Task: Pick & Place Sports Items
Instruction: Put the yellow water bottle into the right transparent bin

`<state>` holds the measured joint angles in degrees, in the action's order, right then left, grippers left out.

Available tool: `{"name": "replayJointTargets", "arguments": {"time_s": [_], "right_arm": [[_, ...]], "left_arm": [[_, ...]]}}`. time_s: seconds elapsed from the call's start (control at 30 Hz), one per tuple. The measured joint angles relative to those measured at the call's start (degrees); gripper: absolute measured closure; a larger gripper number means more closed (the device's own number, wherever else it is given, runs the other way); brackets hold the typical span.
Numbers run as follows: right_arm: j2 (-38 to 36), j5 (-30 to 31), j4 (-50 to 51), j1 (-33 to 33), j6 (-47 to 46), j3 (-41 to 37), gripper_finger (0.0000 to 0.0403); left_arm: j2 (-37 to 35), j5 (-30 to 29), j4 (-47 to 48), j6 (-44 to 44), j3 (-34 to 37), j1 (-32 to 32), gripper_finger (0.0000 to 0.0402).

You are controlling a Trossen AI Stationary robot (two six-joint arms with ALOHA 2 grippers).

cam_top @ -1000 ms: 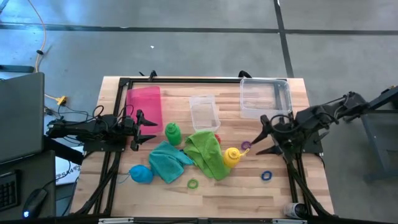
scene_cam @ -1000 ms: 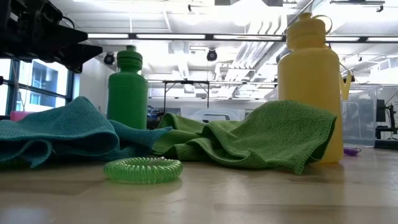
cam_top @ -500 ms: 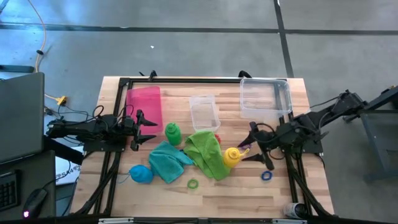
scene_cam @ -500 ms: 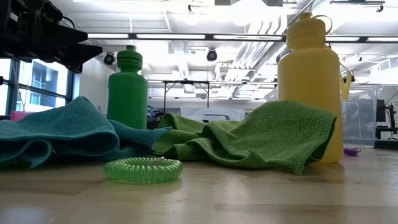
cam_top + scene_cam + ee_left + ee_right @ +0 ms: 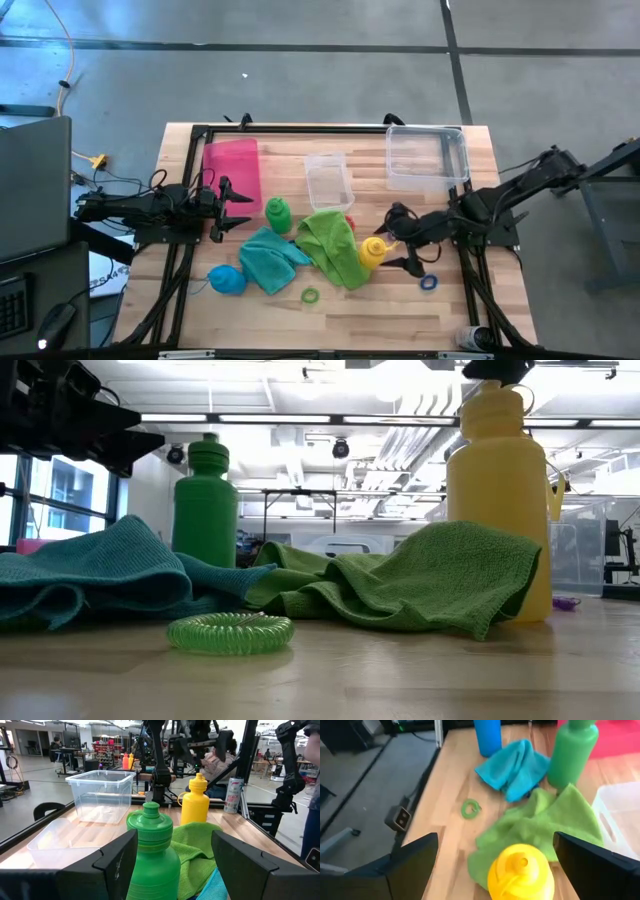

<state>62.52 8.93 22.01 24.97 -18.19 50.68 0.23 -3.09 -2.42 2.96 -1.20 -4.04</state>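
Right gripper (image 5: 393, 241) poised wide open around the cap of the yellow plastic bottle (image 5: 373, 252).

Its two dark fingers (image 5: 412, 862) stood spread on either side of the upright bottle, not touching it, seemingly lined up for a grasp; the bottle stood on the wooden table (image 5: 470, 310), partly draped by the lime green soft towel (image 5: 332, 243). The left gripper (image 5: 238, 208) waited with fingers apart beside the green plastic bottle (image 5: 277, 213), holding nothing.

– That upright yellow plastic bottle (image 5: 499, 495)?
– Smooth, faint sheen. The lime green towel (image 5: 420, 585) is matt, nubbly cloth.
– And the tabletop?
– The pale wooden table (image 5: 350, 310) shows planked grain; the coiled green plastic ring (image 5: 230, 631) looks glossy.
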Motion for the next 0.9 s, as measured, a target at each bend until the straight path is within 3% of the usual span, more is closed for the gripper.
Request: {"name": "replayJointTargets", "arguments": {"time_s": [0.53, 0.9], "right_arm": [[5.6, 3.4, 2.9, 0.0, 0.0, 0.0, 0.0007], [9.1, 1.6, 3.0, -2.7, -0.2, 0.0, 0.0007]], "left_arm": [[0.0, 0.0, 0.0, 0.0, 0.0, 0.0, 0.0152], [0.0, 0.0, 0.0, 0.0, 0.0, 0.0, 0.0152]]}}
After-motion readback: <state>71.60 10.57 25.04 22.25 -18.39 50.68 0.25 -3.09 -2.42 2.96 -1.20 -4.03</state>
